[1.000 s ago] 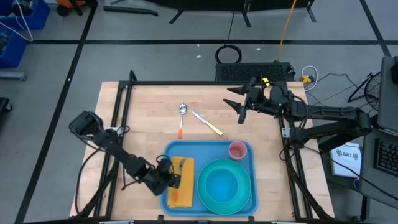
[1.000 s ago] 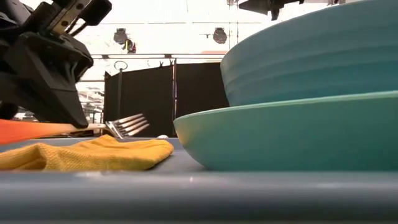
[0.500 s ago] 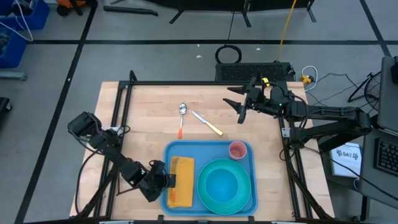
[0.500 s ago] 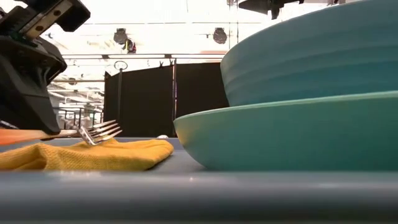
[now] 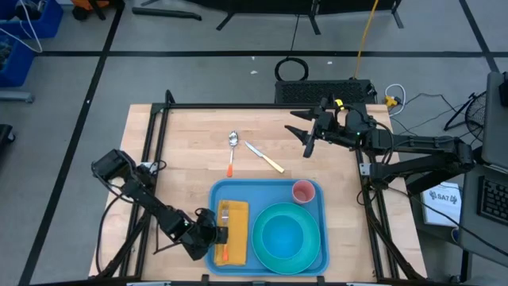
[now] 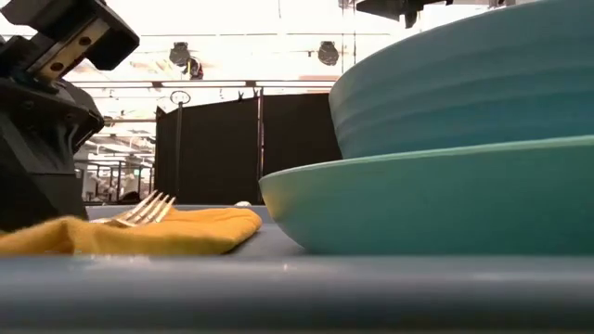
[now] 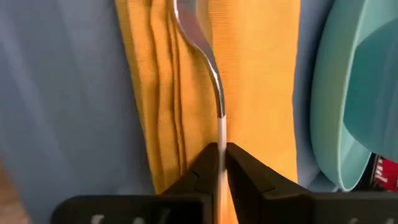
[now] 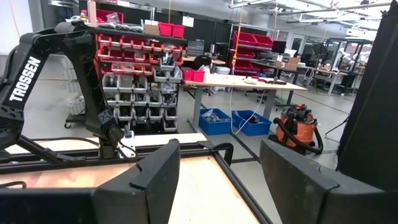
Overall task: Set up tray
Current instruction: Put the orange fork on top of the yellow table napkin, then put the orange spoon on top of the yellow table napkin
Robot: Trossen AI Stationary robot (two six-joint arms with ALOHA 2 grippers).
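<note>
The blue tray [image 5: 238, 191] lies at the table's near middle. On its left part lies a folded yellow napkin [image 5: 236, 230], with a fork [image 5: 225, 214] lying lengthwise on it. My left gripper [image 5: 213, 236] is at the napkin's left edge, shut on the fork. In the low view the fork's tines [image 6: 148, 206] rest on the napkin [image 6: 176, 232]. A turquoise plate holding a bowl [image 5: 282, 234] and a pink cup [image 5: 302, 191] stand on the tray. My right gripper [image 5: 309, 139] hangs open over the table's far right. My left gripper pinches the fork's pale handle part between its two fingers, below where the metal ends. The handle shows between the fingers and beyond them. The neck and tines [image 7: 186, 18] run away from the fingers over the napkin, and the tines rest on it.
A spoon with an orange handle [image 5: 232, 151] and a knife with a yellow handle [image 5: 264, 157] lie on the bare wood beyond the tray's far edge. A black frame rail [image 5: 151, 159] runs along each side of the table.
My left gripper has moved toward the table's near-left and gone down, staying shut on the fork. The fork has come down from just above the napkin, and its tines now rest on the napkin, farther toward the tray's left side.
</note>
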